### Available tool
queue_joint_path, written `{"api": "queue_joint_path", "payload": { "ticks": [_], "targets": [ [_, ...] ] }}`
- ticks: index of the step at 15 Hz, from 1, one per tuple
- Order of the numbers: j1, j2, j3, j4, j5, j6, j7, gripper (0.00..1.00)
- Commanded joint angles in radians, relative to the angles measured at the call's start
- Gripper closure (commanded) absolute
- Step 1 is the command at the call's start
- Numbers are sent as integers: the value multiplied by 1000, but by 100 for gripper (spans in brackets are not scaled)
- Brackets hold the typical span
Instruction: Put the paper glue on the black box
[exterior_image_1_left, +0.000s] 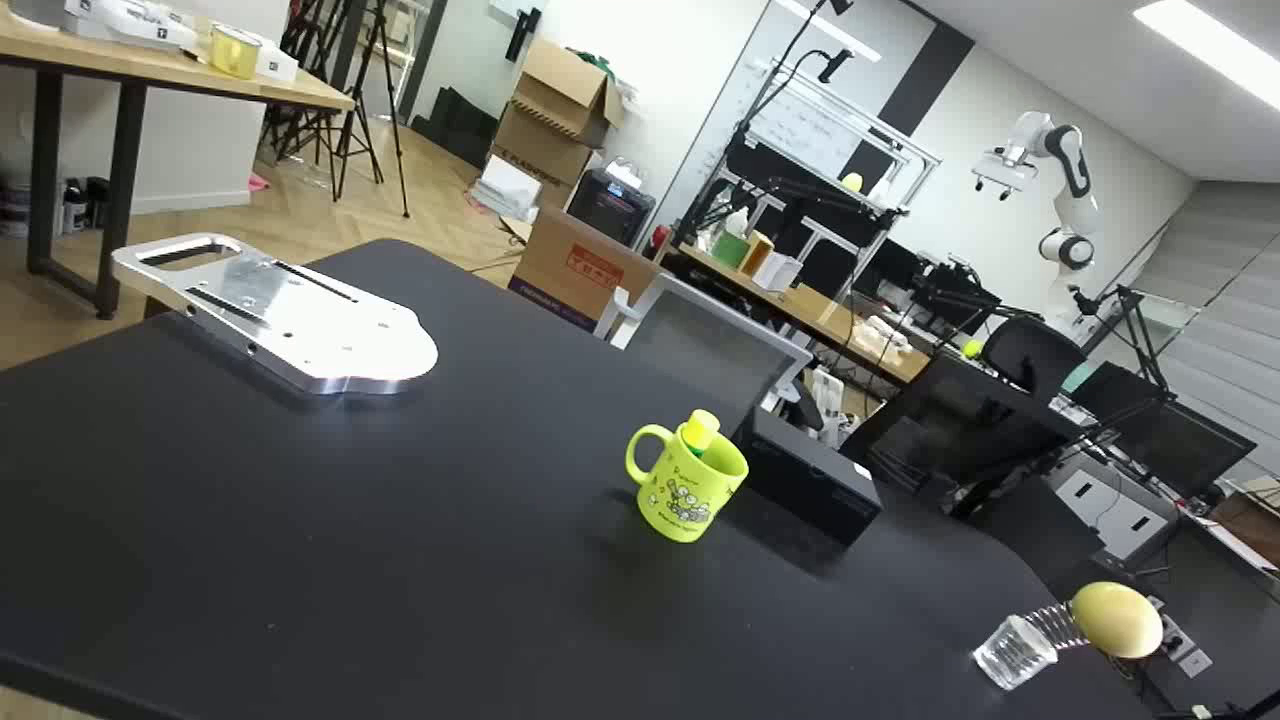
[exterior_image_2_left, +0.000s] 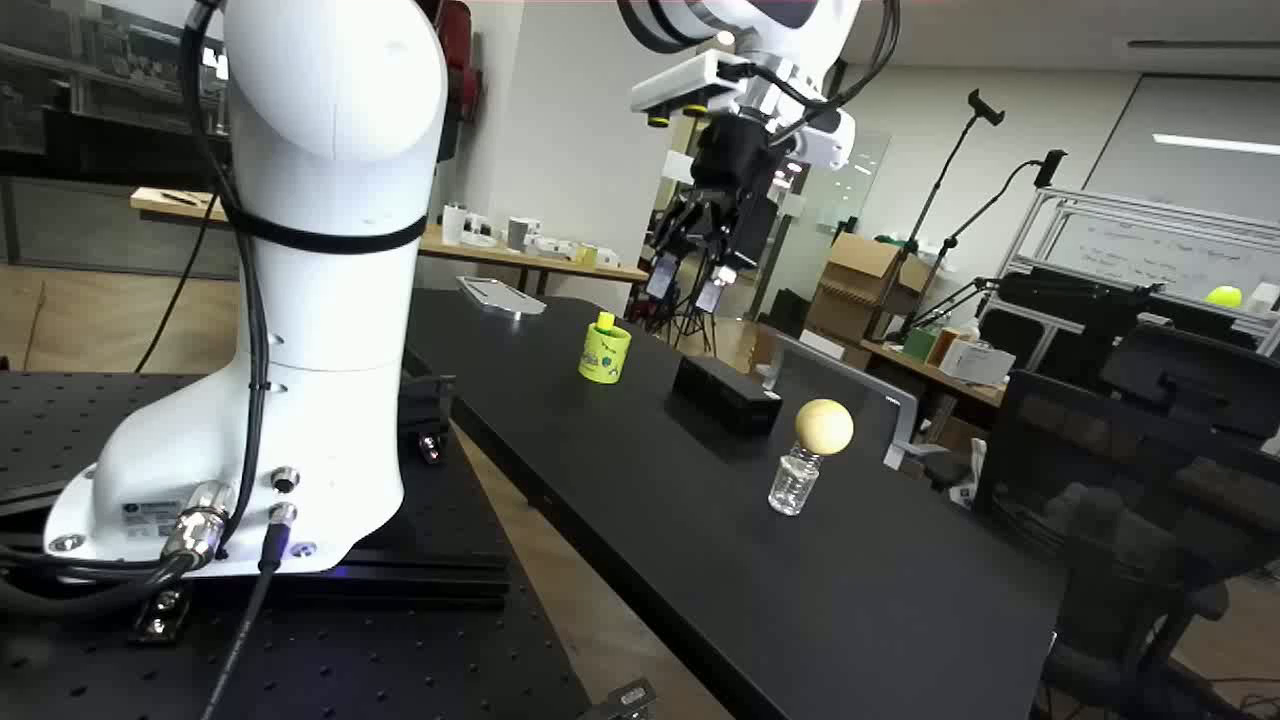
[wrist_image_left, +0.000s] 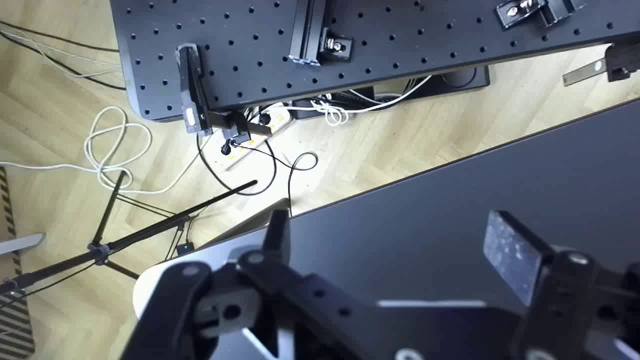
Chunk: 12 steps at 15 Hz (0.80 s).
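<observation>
A gripper (exterior_image_2_left: 686, 286), its jaws spread wide with nothing between them, hangs high over a black desk (exterior_image_1_left: 400, 550) in what looks like the approach, ahead of any grasp. The next move likely calls for centring above the yellow-green mug (exterior_image_1_left: 682, 503), pinching what appears to be the paper glue (exterior_image_1_left: 702, 427) from above, lifting it clear of the rim and crossing to the black box (exterior_image_1_left: 805, 478), just inside the edge where a grey-framed chair (exterior_image_1_left: 695, 350) stands. The glue sits in the mug, farther in from that edge, between the box and the end edge bearing a metal plate (exterior_image_1_left: 330, 330). Its yellow cap points up, long axis near upright; its lower end is hidden.
</observation>
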Motion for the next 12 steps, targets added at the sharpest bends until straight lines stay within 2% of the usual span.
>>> {"api": "queue_joint_path", "payload": {
  "ticks": [1,12],
  "targets": [
    [13,0,-12,2,-6,-4,6,0],
    [19,16,-13,9,-5,9,-5,0]
  ]
}}
